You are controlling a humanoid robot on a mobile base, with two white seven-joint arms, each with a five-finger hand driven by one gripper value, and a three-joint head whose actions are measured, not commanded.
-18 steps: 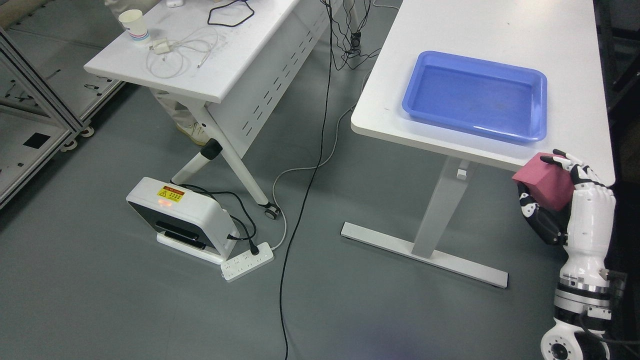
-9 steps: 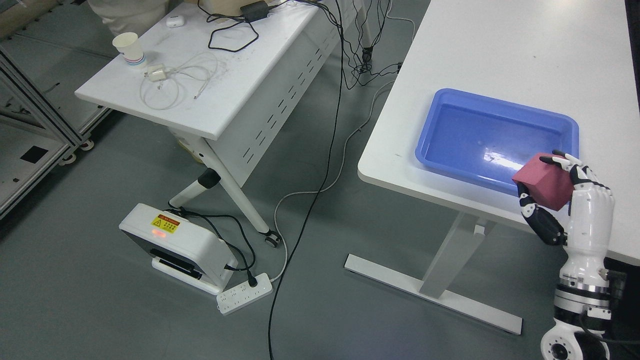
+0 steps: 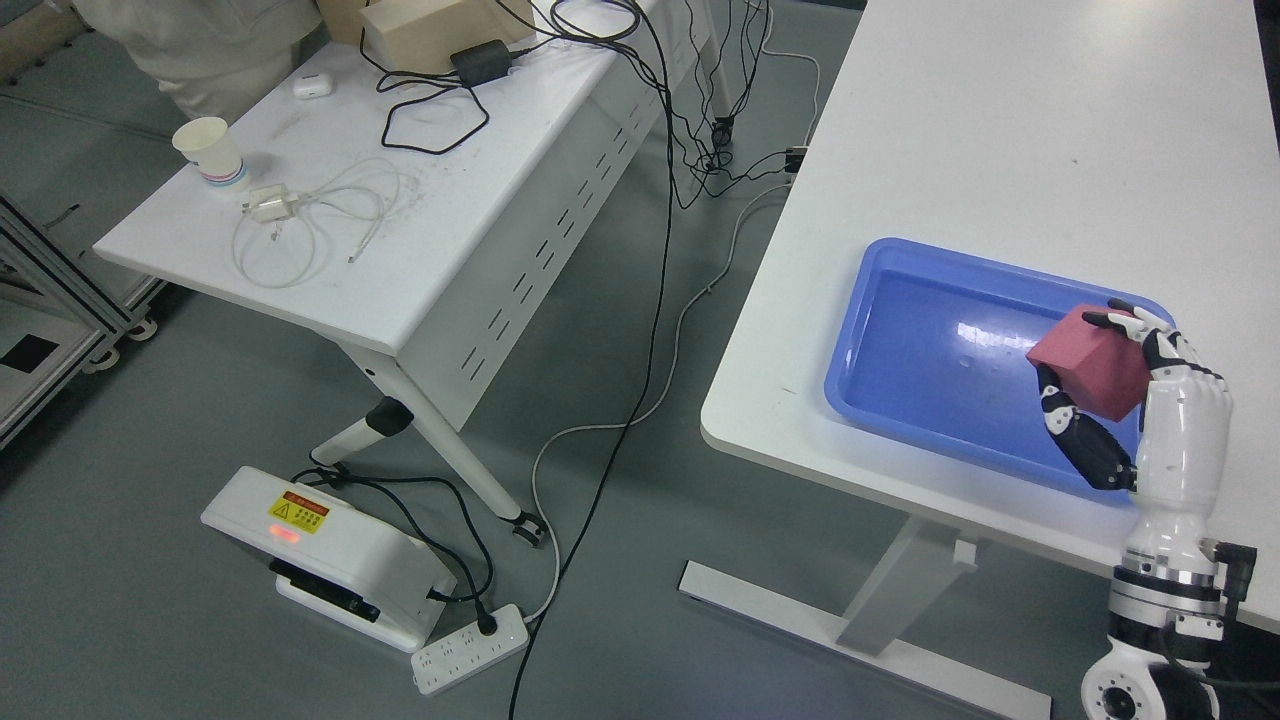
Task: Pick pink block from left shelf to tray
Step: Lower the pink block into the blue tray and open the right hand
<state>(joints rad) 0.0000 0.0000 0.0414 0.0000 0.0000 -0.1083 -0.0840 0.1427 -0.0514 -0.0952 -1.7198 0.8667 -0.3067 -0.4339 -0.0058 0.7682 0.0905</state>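
Fingers (image 3: 1110, 322) of right hand (image 3: 1130, 410) clamped pink block (image 3: 1092, 362), held above blue tray's (image 3: 880, 420) right end.

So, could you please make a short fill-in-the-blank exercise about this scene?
1. The right hand holds a pink ____.
2. The pink block is seen over the blue ____.
3. The tray rests on a ____ table.
4. On the other table stands a paper ____.

Missing words: block; tray; white; cup
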